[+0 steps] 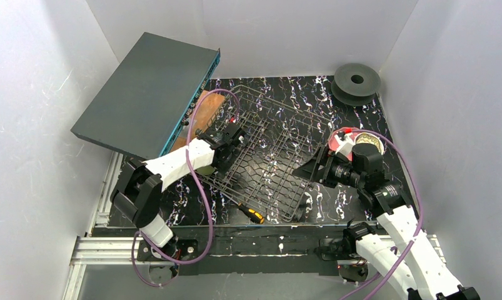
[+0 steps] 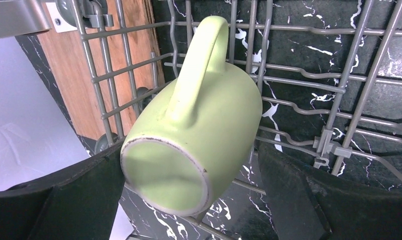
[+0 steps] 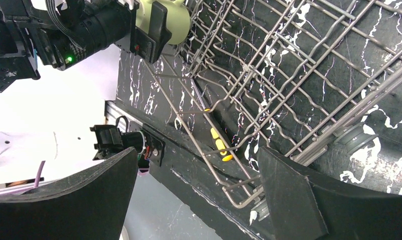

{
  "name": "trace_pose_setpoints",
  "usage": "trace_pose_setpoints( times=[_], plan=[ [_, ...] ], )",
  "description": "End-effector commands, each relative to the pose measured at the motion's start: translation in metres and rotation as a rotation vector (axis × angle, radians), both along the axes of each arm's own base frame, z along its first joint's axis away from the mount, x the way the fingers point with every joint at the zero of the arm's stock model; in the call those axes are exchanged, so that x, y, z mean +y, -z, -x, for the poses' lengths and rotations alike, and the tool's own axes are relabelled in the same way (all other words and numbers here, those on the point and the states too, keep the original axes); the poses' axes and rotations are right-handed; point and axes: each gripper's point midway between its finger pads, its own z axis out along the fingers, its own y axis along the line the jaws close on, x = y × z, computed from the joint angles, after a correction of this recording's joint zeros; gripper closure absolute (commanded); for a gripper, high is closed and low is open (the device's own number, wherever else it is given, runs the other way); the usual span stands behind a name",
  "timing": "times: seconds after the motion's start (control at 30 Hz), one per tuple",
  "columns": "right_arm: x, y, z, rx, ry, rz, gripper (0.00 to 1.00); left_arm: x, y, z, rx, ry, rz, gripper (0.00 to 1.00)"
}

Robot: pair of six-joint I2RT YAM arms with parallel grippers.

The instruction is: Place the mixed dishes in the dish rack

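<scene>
A robotics lab test cell: plain white panel walls box in a black white-veined tabletop, silver aluminium extrusion rails edge its near side, and purple cables loop off two bolted-down white-and-black robot arms

Mid-worktop, rack; mug at its left edge, screwdriver just before, spool behind right, box behind left.
</scene>
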Motion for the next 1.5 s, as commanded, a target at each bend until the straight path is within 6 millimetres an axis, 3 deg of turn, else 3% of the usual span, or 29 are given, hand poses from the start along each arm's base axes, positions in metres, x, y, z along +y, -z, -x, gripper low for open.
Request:
trace_pose_setpoints(
  times=[0.0,0.13,0.43,0.57,0.67,0.87,1.0,1.17,1.47],
  plan=[
    [0.002,-0.011,-0.002,-0.047,-0.01,-0.021,0.04,-0.002,-0.032,-0.001,-0.103,-0.007,0.067,0.02],
    [0.004,-0.015,0.0,-0.053,-0.038,-0.028,0.04,-0.015,-0.052,0.004,-0.162,0.049,0.131,0.02],
    [0.012,-0.002,-0.004,-0.012,-0.06,-0.042,0.04,-0.019,-0.089,0.007,-0.379,0.115,0.103,0.02],
    [0.014,0.003,-0.012,-0.002,-0.067,-0.022,0.04,-0.031,-0.101,0.012,-0.421,0.154,0.163,0.02],
    [0.01,-0.002,-0.021,-0.019,-0.061,0.037,0.02,-0.047,-0.098,0.018,-0.411,0.22,0.235,0.02],
    [-0.025,-0.033,-0.052,-0.147,0.101,0.239,0.02,-0.085,-0.1,0.037,-0.318,0.309,0.463,0.02],
    [-0.049,-0.041,-0.065,-0.201,0.225,0.325,0.02,-0.104,-0.117,0.053,-0.311,0.365,0.636,0.02],
    [-0.074,-0.035,-0.079,-0.201,0.363,0.414,0.02,-0.113,-0.13,0.06,-0.343,0.395,0.737,0.02],
    [-0.13,-0.03,-0.11,-0.11,0.715,0.514,0.02,-0.107,-0.138,0.059,-0.347,0.374,0.706,0.02]
  ],
)
